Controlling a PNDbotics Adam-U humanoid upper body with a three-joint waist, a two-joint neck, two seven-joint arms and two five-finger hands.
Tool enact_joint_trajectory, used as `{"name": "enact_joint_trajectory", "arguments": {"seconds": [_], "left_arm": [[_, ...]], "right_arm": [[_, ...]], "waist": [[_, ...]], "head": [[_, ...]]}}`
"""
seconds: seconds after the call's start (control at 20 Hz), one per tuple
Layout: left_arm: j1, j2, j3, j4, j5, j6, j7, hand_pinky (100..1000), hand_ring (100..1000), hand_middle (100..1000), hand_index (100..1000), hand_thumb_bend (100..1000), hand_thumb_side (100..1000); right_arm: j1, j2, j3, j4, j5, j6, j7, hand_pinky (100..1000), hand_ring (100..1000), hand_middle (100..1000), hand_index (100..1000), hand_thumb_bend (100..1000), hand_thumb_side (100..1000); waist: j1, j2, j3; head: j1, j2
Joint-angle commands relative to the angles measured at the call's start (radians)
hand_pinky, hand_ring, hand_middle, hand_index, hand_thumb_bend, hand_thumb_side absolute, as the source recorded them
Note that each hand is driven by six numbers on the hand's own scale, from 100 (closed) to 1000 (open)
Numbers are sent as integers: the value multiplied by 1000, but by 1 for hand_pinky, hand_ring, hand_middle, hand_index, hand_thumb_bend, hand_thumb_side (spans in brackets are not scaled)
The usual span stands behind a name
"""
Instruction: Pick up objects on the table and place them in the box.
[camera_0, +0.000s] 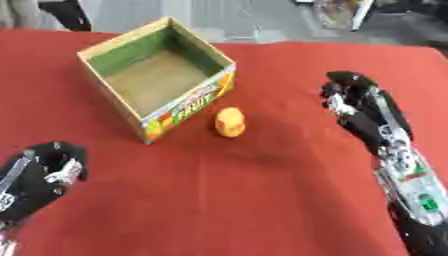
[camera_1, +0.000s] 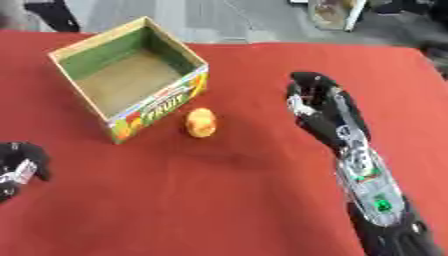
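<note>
table: red cloth-covered table (camera_0: 262, 200) fills most of both views, grey floor beyond its far edge at 12 o'clock
box: open square cardboard box (camera_0: 99, 49), green inner walls, brown bare floor, printed fruit picture and lettering on its near side; sits at about 10 o'clock from table centre, turned so one corner points toward the robot; nothing visible inside
object: small orange rounded object (camera_0: 230, 122) with a paler yellow patch, looks like a toy fruit; lies on the cloth just beside the box's printed wall, at 4 o'clock from the box, not touching it as far as can be seen
right hand: black right hand (camera_0: 350, 97) with silver joints, arm comes in from the 5 o'clock corner; hand is at 3 o'clock from the orange object, well apart from it; fingers point toward 10 o'clock and look bent inward at the tips, holding nothing; how far they are curled cannot tell
left hand: black left hand (camera_0: 54, 162) at the 8 o'clock edge, low over the cloth, well apart from box and object; fingers look curled in together, empty
contact: neither hand touches the object or the box
</note>
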Motion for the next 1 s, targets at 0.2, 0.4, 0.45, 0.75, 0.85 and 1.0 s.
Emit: {"name": "enact_joint_trajectory", "arguments": {"seconds": [0.2,0.4,0.45,0.75,0.85,1.0], "left_arm": [[-5,12,-4,-19,-1,-1,-6,511,476,491,510,160,355],[-5,12,-5,-19,-1,0,-8,512,476,491,510,160,356],[-5,12,-6,-19,-1,0,-9,512,476,491,510,160,357],[-5,12,-8,-18,-1,0,-12,512,476,491,510,161,360],[-5,12,-9,-17,-1,0,-13,512,476,491,510,161,360],[-5,13,-10,-17,-2,0,-14,512,476,491,510,161,360]], "right_arm": [[-44,-63,25,-29,39,-34,61,633,702,666,798,100,336],[-79,-93,50,-20,74,-61,117,655,737,721,822,100,341],[-90,-101,57,-16,82,-68,133,659,744,733,827,100,345],[-157,-140,96,30,134,-108,227,692,784,796,869,301,431],[-179,-149,107,52,152,-118,250,695,786,802,873,336,441],[-209,-157,124,89,176,-130,270,697,788,803,878,393,459]], "waist": [[-1,-20,3],[-3,-21,6],[-3,-22,7],[-5,-25,14],[-5,-26,16],[-5,-27,20]], "head": [[-2,22],[0,23],[-1,22],[-3,23],[-3,23],[-2,23]]}}
